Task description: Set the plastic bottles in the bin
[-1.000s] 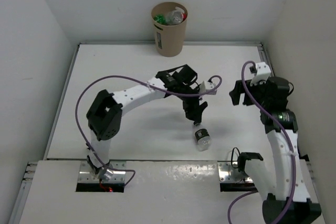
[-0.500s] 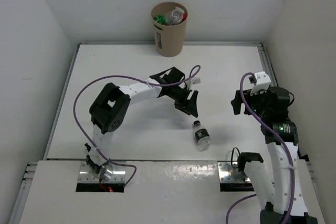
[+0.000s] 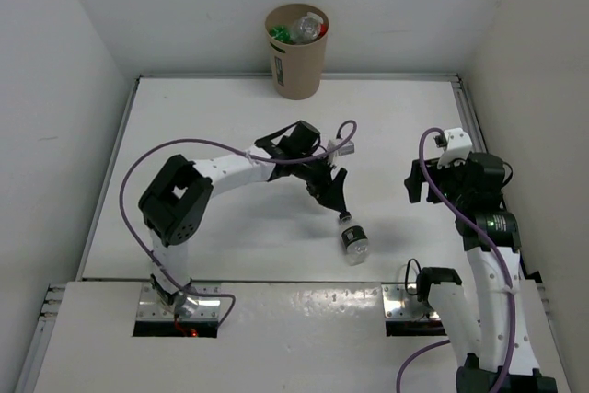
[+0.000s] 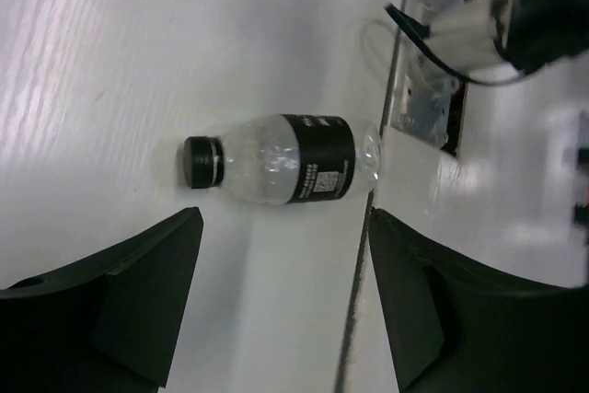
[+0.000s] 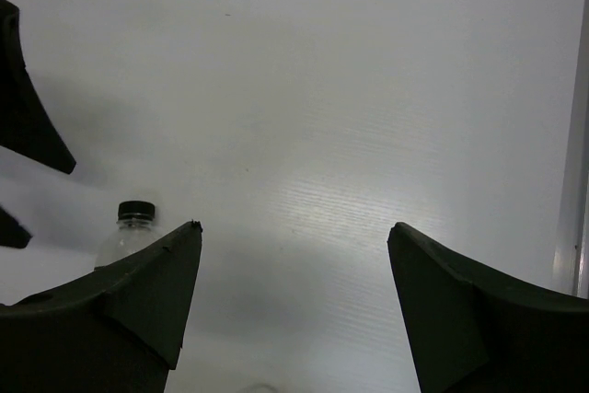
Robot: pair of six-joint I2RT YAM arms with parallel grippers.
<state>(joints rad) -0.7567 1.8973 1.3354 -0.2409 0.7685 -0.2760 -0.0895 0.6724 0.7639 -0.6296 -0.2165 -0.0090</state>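
Bottle (image 3: pixel 352 238) lies flat, cap pointing far, just near-right of left gripper (image 3: pixel 333 201), spread wide; right gripper (image 3: pixel 419 189) also spread, farther away.

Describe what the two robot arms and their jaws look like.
The left arm and right arm have white links and bulky black joint housings, each trailed by a loose purple cable. The left gripper and right gripper end in matte black, wedge-shaped jaws. No markings are readable.
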